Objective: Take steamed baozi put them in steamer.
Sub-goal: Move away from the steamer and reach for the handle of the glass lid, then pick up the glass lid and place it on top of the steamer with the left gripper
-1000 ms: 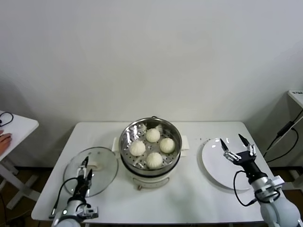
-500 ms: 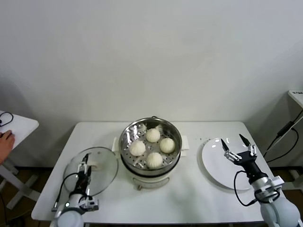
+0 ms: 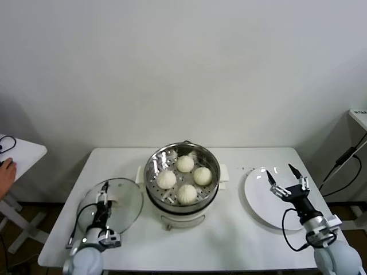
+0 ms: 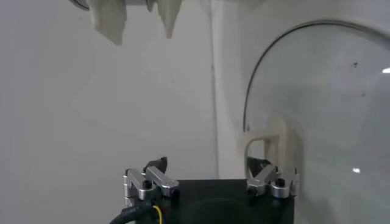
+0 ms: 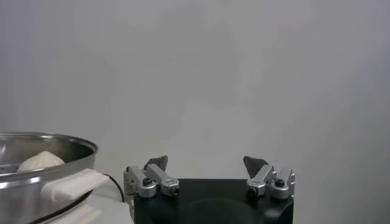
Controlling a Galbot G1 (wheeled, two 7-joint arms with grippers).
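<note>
left gripper (image 3: 102, 201) moved forward over glass lid (image 3: 123, 200), tips in view; both jaws wide, empty.

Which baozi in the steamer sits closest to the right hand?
The baozi on the steamer's right side is nearest the right hand over the plate; the other three lie farther back, forward, or left.

Four baozi (image 3: 184, 164), one steamer (image 3: 182, 189), one lid (image 3: 123, 200), one plate (image 3: 261, 201).
</note>
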